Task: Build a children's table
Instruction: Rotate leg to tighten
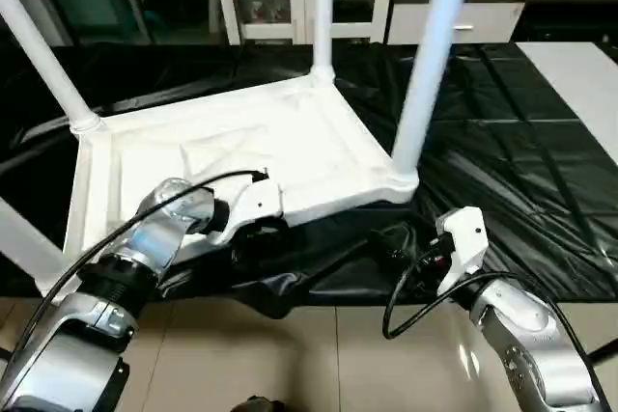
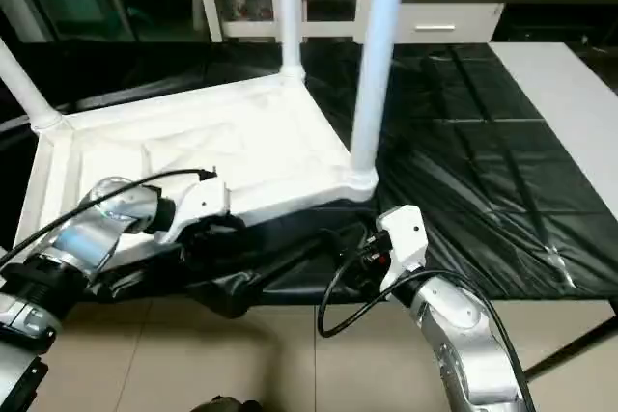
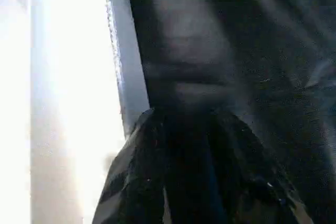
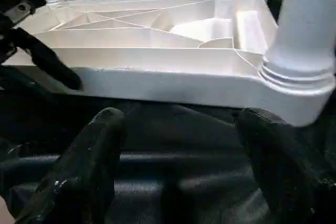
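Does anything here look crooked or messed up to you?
Yes: the black cover is bunched into folds under the near edge of the upside-down tabletop, beside the left end effector. The fitted legs look seated.

— What do the robot's arms look like?
— The left forearm (image 1: 145, 243) and the right forearm (image 1: 526, 335) are shiny silver and round, like metal tubes. Each has a white block at the wrist.
— Any wires?
— Yes. A thin black cable (image 1: 406, 301) loops by the right wrist, and another runs along the left arm.
— And the fingers (image 4: 86, 166)?
— Black, thick and rounded.
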`<state>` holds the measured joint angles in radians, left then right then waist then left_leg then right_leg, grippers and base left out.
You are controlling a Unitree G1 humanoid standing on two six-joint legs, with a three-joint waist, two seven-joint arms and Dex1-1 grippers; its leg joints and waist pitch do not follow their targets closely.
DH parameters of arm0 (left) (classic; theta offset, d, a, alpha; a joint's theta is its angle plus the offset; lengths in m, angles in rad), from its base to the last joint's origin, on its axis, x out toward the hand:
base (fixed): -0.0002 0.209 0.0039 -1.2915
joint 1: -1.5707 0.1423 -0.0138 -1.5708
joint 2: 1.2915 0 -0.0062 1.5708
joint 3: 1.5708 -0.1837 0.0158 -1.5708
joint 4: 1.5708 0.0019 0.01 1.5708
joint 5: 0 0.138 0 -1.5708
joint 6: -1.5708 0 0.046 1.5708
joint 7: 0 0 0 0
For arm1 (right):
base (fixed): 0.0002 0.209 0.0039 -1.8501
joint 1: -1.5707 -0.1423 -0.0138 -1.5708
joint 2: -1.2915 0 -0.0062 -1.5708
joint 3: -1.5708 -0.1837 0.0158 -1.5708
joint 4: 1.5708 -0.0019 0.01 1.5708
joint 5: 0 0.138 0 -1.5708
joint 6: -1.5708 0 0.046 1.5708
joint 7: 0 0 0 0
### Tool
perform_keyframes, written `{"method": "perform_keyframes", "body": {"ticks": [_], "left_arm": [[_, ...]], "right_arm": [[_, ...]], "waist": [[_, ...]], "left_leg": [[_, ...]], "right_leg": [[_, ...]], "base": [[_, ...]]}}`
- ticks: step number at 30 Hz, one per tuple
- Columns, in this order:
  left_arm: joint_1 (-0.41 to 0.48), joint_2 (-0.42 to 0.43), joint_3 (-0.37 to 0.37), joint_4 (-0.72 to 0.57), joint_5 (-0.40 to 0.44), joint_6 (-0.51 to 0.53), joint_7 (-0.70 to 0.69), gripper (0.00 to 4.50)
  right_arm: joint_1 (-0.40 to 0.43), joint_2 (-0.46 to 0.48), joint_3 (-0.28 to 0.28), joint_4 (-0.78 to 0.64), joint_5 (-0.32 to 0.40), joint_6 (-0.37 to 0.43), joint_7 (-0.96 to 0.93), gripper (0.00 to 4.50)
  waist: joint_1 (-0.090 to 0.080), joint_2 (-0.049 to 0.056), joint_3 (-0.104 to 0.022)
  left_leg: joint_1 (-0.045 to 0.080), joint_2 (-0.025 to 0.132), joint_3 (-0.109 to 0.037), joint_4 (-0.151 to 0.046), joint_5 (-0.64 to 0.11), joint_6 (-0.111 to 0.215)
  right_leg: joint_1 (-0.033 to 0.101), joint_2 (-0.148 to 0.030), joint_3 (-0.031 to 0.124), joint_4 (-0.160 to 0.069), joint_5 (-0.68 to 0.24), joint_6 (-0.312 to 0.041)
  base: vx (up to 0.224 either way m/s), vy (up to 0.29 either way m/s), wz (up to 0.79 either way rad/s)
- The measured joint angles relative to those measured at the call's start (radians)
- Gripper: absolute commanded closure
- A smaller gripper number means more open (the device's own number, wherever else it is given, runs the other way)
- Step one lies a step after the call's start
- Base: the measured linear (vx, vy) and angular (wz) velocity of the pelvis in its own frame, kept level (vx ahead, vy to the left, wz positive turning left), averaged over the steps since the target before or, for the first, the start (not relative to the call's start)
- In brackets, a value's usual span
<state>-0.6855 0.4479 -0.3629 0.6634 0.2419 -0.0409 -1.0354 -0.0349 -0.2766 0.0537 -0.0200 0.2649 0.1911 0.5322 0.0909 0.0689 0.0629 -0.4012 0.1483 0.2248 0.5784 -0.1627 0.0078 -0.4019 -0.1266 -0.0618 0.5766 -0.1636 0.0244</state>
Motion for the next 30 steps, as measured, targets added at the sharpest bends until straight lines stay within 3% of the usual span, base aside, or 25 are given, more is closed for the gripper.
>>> {"method": "perform_keyframes", "body": {"ticks": [6, 10, 12, 14, 15, 16, 17, 18, 19, 20, 21, 22, 24, 25, 27, 30], "left_arm": [[-0.032, -0.005, -0.008, 0.156, 0.107, -0.14, 0.23, 3.03], [-0.033, -0.032, -0.029, 0.252, 0.15, -0.271, 0.455, 3.03], [-0.033, -0.047, -0.034, 0.292, 0.179, -0.32, 0.571, 3.03], [-0.03, -0.064, -0.023, 0.324, 0.185, -0.338, 0.654, 3.03], [-0.028, -0.067, -0.006, 0.325, 0.183, -0.344, 0.681, 3.03], [-0.026, -0.079, 0.033, 0.324, 0.16, -0.355, 0.711, 3.03], [-0.018, -0.1, 0.086, 0.313, 0.115, -0.368, 0.728, 3.03], [-0.006, -0.112, 0.135, 0.291, 0.068, -0.382, 0.744, 3.03], [0.014, -0.122, 0.177, 0.275, 0.026, -0.396, 0.76, 3.03], [0.033, -0.128, 0.2, 0.275, -0.001, -0.406, 0.768, 3.03], [0.046, -0.13, 0.214, 0.275, -0.02, -0.412, 0.776, 3.03], [0.057, -0.137, 0.237, 0.255, -0.052, -0.408, 0.779, 3.03], [0.143, -0.184, 0.321, 0.124, -0.162, -0.376, 0.803, 3.03], [0.213, -0.221, 0.357, 0.029, -0.226, -0.336, 0.82, 3.03], [0.306, -0.267, 0.385, -0.094, -0.292, -0.29, 0.838, 3.03], [0.386, -0.28, 0.388, -0.213, -0.304, -0.28, 0.877, 3.03]], "right_arm": [[0.03, 0.006, -0.001, -0.013, 0.0, 0.0, -0.011, 0.87], [0.031, 0.012, -0.005, -0.014, -0.001, -0.003, -0.023, 0.87], [0.031, 0.021, -0.004, -0.015, -0.001, -0.005, -0.026, 0.87], [0.031, 0.028, -0.001, -0.016, -0.003, -0.008, -0.027, 0.87], [0.031, 0.03, 0.004, -0.017, -0.004, -0.009, -0.027, 0.87], [0.04, 0.034, 0.006, -0.017, -0.006, -0.013, -0.029, 0.87], [0.048, 0.039, 0.006, -0.017, -0.007, -0.019, -0.033, 0.87], [0.043, 0.044, 0.012, -0.016, -0.008, -0.023, -0.035, 0.87], [0.034, 0.049, 0.015, -0.017, -0.011, -0.029, -0.037, 0.87], [0.034, 0.05, 0.018, -0.018, -0.013, -0.032, -0.04, 0.87], [0.033, 0.05, 0.016, -0.02, -0.015, -0.039, -0.044, 0.87], [0.034, 0.058, 0.012, -0.019, -0.022, -0.045, -0.052, 0.87], [0.037, 0.081, 0.005, -0.02, -0.037, -0.047, -0.102, 0.87], [0.033, 0.108, -0.007, -0.02, -0.052, -0.048, -0.156, 0.87], [0.031, 0.122, -0.019, -0.022, -0.084, -0.061, -0.217, 0.87], [0.03, 0.112, -0.021, -0.027, -0.134, -0.092, -0.253, 0.87]], "waist": [[-0.015, 0.002, 0.001], [-0.023, 0.006, 0.003], [-0.029, 0.011, 0.006], [-0.034, 0.022, 0.013], [-0.033, 0.028, 0.016], [-0.023, 0.034, 0.02], [-0.01, 0.026, 0.015], [0.007, 0.013, 0.01], [0.017, 0.011, 0.013], [0.033, 0.025, 0.009], [0.038, 0.045, 0.007], [0.029, 0.063, 0.003], [0.011, 0.07, 0.002], [0.001, 0.068, 0.003], [-0.007, 0.062, 0.005], [-0.01, 0.047, 0.01]], "left_leg": [[0.0, 0.0, -0.007, 0.0, 0.0, 0.0], [0.0, 0.0, -0.012, 0.0, 0.0, 0.0], [0.0, 0.0, -0.019, -0.001, 0.0, 0.0], [0.0, 0.003, -0.026, -0.004, 0.0, 0.0], [-0.001, 0.005, -0.026, -0.007, 0.0, 0.0], [-0.003, 0.006, -0.012, -0.015, 0.0, -0.001], [0.002, 0.004, 0.007, -0.023, 0.0, -0.001], [0.011, -0.003, 0.027, -0.029, 0.002, -0.006], [-0.003, -0.026, -0.011, 0.014, -0.035, -0.048], [0.001, -0.038, -0.076, 0.067, -0.037, -0.04], [0.02, -0.035, -0.111, 0.091, -0.037, -0.039], [0.025, -0.029, -0.121, 0.086, -0.055, -0.046], [0.013, -0.023, -0.121, 0.07, -0.055, -0.046], [0.01, -0.023, -0.121, 0.064, -0.055, -0.046], [0.011, -0.023, -0.115, 0.064, -0.055, -0.046], [0.011, -0.022, -0.113, 0.054, -0.055, -0.046]], "right_leg": [[-0.001, 0.0, -0.006, -0.002, -0.001, 0.001], [0.001, 0.0, -0.012, -0.01, -0.001, 0.001], [0.003, 0.0, -0.024, -0.023, -0.001, 0.001], [0.02, 0.0, -0.041, -0.039, -0.002, 0.0], [0.021, 0.001, -0.045, -0.034, -0.014, -0.008], [0.014, 0.002, -0.046, 0.024, -0.043, -0.044], [0.02, 0.001, -0.032, 0.075, -0.063, -0.068], [0.015, -0.003, -0.002, 0.077, -0.082, -0.034], [0.002, -0.019, -0.001, 0.076, -0.068, -0.006], [0.008, -0.014, -0.003, 0.076, -0.061, 0.005], [0.019, -0.008, -0.018, 0.077, -0.06, 0.006], [0.023, -0.003, -0.032, 0.07, -0.06, 0.006], [0.02, 0.013, -0.024, 0.046, -0.061, -0.002], [0.02, 0.015, -0.024, 0.033, -0.048, -0.022], [0.02, 0.013, -0.023, 0.033, -0.039, -0.031], [0.017, 0.01, -0.026, 0.031, -0.045, -0.016]], "base": [[-0.009, -0.001, -0.01], [0.0, 0.0, 0.0], [-0.064, 0.018, 0.01], [-0.064, 0.029, -0.02], [-0.133, 0.025, 0.0], [-0.107, 0.01, 0.01], [0.0, 0.0, 0.0], [0.019, -0.065, 0.11], [0.019, -0.065, 0.11], [0.029, -0.022, -0.18], [0.0, 0.0, 0.0], [0.0, 0.0, 0.0], [-0.033, 0.024, 0.05], [0.0, 0.0, 0.0], [0.0, 0.0, 0.0], [0.0, 0.0, 0.0]]}}
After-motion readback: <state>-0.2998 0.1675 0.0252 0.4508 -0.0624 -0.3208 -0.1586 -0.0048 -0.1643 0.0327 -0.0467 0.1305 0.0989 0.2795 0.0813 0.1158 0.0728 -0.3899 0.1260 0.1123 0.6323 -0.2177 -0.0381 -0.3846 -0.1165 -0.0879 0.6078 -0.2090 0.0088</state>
